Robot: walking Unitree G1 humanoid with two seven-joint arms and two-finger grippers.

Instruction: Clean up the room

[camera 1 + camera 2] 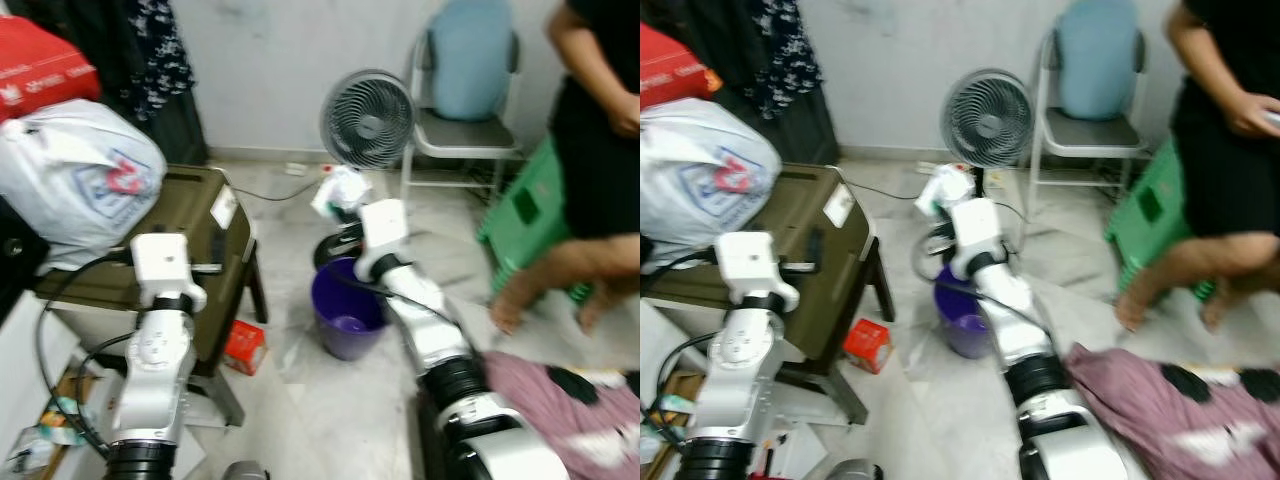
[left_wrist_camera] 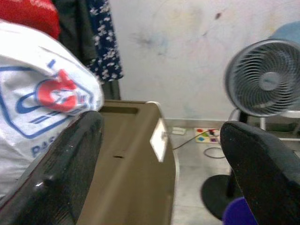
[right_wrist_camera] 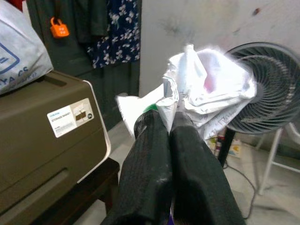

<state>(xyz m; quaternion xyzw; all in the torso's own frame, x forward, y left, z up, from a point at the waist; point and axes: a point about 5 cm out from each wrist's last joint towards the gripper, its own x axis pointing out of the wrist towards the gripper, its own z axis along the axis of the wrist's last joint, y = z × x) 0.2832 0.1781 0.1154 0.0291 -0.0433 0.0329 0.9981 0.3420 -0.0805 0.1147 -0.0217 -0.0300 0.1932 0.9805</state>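
Right end effector (image 3: 169,123) clamps crumpled white wrapper (image 3: 206,89) above purple bin (image 1: 347,312); left end effector (image 2: 161,154) open

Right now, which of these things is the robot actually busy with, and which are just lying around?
In use:
- right gripper, shut on a crumpled wrapper
- purple bin below it

Lying about:
- fan
- red box on the floor
- white bag on the brown case
- pink cloth
- left gripper, open, holding nothing
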